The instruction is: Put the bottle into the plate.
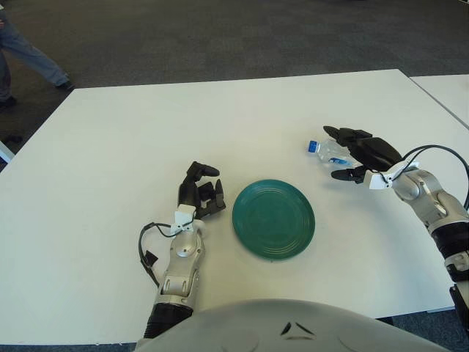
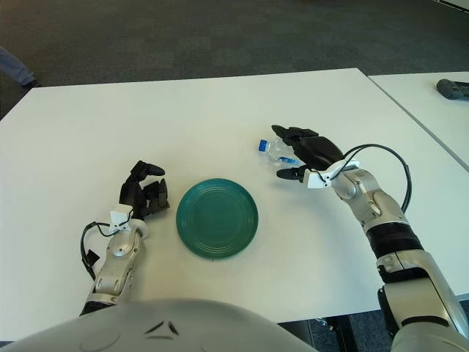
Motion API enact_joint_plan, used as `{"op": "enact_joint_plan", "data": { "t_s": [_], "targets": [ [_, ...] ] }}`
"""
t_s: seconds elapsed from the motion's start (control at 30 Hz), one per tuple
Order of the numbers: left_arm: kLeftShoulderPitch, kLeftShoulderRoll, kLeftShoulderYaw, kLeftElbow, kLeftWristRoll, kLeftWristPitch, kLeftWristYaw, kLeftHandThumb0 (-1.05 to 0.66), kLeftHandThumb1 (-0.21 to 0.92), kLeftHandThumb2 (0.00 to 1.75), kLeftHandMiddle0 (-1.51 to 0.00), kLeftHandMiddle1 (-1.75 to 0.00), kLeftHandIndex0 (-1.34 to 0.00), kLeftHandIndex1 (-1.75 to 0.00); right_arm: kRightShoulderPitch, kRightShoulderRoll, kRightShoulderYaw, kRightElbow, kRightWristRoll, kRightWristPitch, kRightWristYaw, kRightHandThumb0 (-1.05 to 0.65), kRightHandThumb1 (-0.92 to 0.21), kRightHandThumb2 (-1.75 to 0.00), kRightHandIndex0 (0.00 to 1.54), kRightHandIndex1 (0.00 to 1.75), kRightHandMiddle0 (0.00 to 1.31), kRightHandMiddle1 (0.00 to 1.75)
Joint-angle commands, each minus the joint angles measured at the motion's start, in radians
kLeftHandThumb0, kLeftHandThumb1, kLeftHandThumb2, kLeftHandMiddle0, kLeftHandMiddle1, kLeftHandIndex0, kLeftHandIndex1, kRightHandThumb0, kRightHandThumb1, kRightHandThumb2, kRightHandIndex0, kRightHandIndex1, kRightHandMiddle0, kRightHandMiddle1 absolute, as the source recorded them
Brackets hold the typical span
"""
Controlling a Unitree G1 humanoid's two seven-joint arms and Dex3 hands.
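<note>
**A:** Clear plastic, blue cap: that's the water bottle [image 1: 327, 152], lying on its side on the white table [image 1: 110, 147], cap pointing toward the robot's left. It sits well to the right of the green plate [image 1: 273, 218], apart from it.

**B:** And the right hand [image 1: 360, 152]?

**A:** Over the bottle's body, fingers spread above it and the thumb reaching in below. I'd judge it open and bracketing the bottle, with nothing gripped; whether any finger touches the plastic, I cannot tell.

**B:** How will the bottle handle?

**A:** My guess is light, possibly near empty, though how much is inside isn't clear. Thin walls like that give under a squeeze, and smooth plastic is slippery. Lying down, it can roll away if nudged from one side. The middle of the body looks like the place to hold, fingers on one side and thumb opposite, closing evenly. The cap end is too narrow for three fingers.

**B:** The plate?

**A:** Shallow, ridged, empty. A round bottle laid in it may roll a little, so I'd set it down gently near the centre.

**B:** Count it off.

**A:** One bottle, one plate, two hands. The left hand [image 1: 199, 195] shows just left of the plate with its fingers curled and holding nothing. One person's legs [image 1: 29, 51] on the dark floor at the far left corner.
</note>
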Motion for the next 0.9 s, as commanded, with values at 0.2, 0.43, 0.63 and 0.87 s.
{"op": "enact_joint_plan", "data": {
  "t_s": [0.2, 0.43, 0.63, 0.87],
  "targets": [
    [0.029, -0.044, -0.03, -0.06, 0.016, 0.012, 0.024, -0.48, 0.33, 1.3, -1.3, -1.75, -0.61, -1.75, 0.021, 0.028, 0.003, 0.029, 0.019, -0.016, -0.007, -1.05, -0.92, -0.64, 0.0, 0.0, 0.0, 0.0],
    [0.04, -0.041, -0.045, -0.086, 0.031, 0.03, 0.043, -0.49, 0.32, 1.32, -1.31, -1.75, -0.62, -1.75, -0.046, 0.062, 0.033, 0.16, -0.017, -0.028, -0.063, -1.05, -0.92, -0.64, 0.0, 0.0, 0.0, 0.0],
    [0.048, -0.036, -0.052, -0.098, 0.031, 0.035, 0.049, -0.49, 0.31, 1.32, -1.32, -1.75, -0.62, -1.75, -0.085, 0.067, 0.057, 0.22, -0.038, -0.029, -0.084, -1.05, -0.92, -0.64, 0.0, 0.0, 0.0, 0.0],
    [0.073, -0.032, -0.06, -0.134, 0.025, 0.045, 0.043, -0.49, 0.3, 1.33, -1.32, -1.75, -0.63, -1.75, -0.118, 0.076, 0.082, 0.269, -0.06, -0.002, -0.093, -1.05, -0.92, -0.65, 0.0, 0.0, 0.0, 0.0]
  ]
}}
